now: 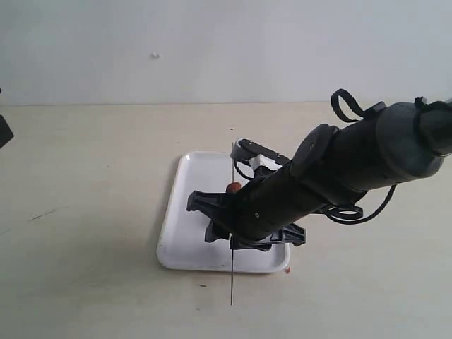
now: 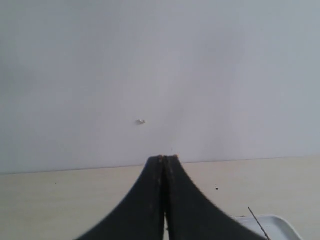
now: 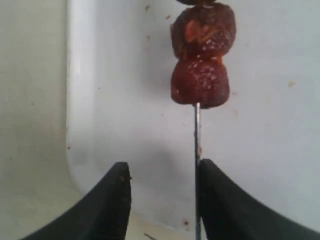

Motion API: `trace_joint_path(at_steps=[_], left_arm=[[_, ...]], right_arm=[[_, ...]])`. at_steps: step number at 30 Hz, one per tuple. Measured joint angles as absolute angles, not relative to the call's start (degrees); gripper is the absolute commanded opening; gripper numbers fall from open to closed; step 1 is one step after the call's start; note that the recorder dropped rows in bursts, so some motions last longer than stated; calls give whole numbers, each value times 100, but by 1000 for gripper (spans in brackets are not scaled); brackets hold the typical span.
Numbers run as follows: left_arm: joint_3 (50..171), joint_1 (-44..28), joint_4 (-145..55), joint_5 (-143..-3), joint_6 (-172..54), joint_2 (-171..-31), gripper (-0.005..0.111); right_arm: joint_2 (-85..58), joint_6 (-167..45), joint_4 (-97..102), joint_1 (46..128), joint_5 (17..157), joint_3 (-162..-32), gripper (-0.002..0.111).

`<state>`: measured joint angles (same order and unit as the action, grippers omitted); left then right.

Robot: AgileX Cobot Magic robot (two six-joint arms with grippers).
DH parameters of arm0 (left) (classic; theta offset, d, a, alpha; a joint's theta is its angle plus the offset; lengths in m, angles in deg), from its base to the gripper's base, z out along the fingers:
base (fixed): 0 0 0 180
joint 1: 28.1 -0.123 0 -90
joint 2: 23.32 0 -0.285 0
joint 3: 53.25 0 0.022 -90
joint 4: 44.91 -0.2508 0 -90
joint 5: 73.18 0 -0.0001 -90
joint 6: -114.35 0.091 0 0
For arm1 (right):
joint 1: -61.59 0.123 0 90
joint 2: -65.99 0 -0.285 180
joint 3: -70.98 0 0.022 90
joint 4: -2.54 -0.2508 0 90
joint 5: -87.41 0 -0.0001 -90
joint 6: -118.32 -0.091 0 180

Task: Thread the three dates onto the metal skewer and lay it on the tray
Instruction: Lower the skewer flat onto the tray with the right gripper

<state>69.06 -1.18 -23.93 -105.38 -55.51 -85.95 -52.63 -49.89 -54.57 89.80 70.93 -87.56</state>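
Observation:
The white tray [image 1: 182, 212] lies mid-table. The metal skewer [image 1: 232, 286] runs across it and sticks out past its near rim. In the right wrist view the skewer [image 3: 197, 135] carries the dates in a row: one date [image 3: 200, 82], a second [image 3: 204, 32] and the edge of a third [image 3: 197, 1], over the tray [image 3: 115, 100]. My right gripper [image 3: 162, 170] is open above the tray, and the skewer lies along the inner face of one finger [image 3: 212, 190]. My right gripper [image 1: 212, 212] hides most of the dates from outside; one date [image 1: 232, 187] shows. My left gripper [image 2: 164, 157] is shut on nothing, raised and facing the wall.
The right arm [image 1: 353, 162] slants over the tray's right half. A tray corner [image 2: 280, 222] and the skewer's tip [image 2: 257, 222] show low in the left wrist view. Small reddish crumbs [image 1: 287, 270] lie by the tray's near right corner. Beige tabletop [image 1: 85, 247] surrounds the tray.

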Motion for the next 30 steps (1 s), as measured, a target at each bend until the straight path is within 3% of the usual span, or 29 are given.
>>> trace_joint_path(at_steps=[15,30], left_arm=[[6896,-118,-2393,-10212,-5551,-8223,0],[6884,-118,-2393,-10063,-5551,-8224,0]], right_arm=[[-5273,-5546,-4799,8980,7305,-8767,43],[-5340,-6878,-3838,8866,6425,-9280,41]])
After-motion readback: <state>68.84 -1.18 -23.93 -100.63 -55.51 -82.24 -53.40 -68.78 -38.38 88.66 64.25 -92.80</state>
